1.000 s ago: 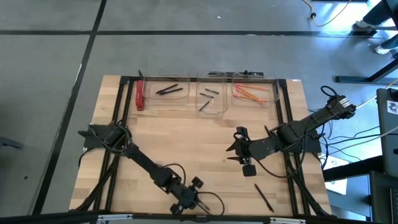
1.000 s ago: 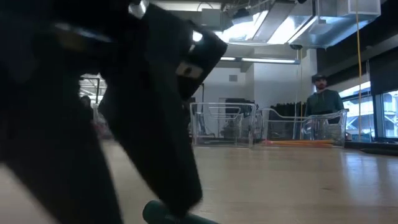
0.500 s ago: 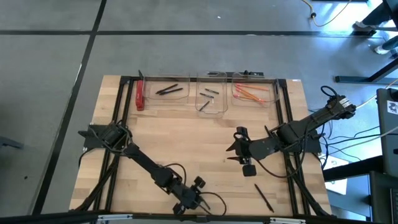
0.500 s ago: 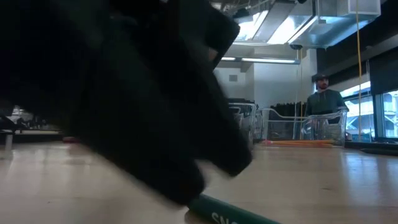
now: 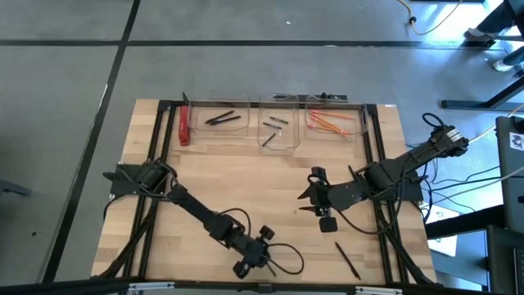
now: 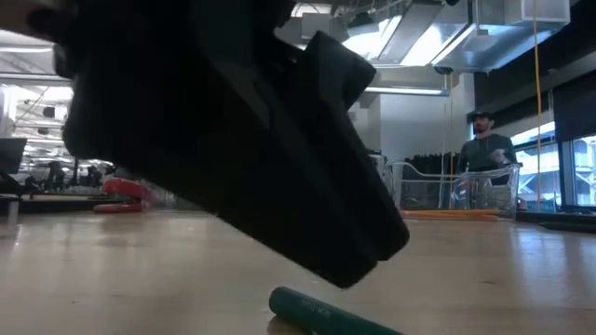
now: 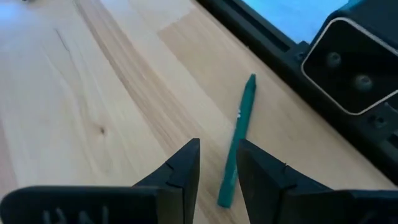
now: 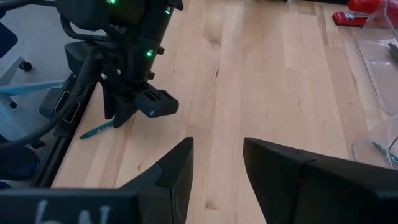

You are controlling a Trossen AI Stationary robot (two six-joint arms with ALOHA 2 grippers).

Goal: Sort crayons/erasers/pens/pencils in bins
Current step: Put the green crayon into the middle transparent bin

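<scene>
From above, the left gripper [image 5: 260, 246] sits low near the table's front edge, the right gripper [image 5: 318, 199] waits mid-table, right of centre, and the three bins [image 5: 277, 129] line the far edge, well away. A black pen [image 5: 347, 260] lies loose near the front right corner.

At table height, the green crayon [image 6: 326, 313] lies flat on the wood just below the dark bulk of the left arm, not lifted.

Looking past the left wrist, the fingers [image 7: 179, 175] stand apart with nothing between them. The crayon [image 7: 237, 143] lies just ahead, its near end beside the inner edge of one finger and its length angled off toward the table's black frame [image 7: 280, 53]. My worry is that a straight descent lands that finger on the crayon and rolls it toward the frame, since it isn't centred or square to the gap.

From the right wrist, that gripper's jaws are also parted and empty; the crayon [image 8: 96, 130] shows by the left arm, at the table's edge.
</scene>
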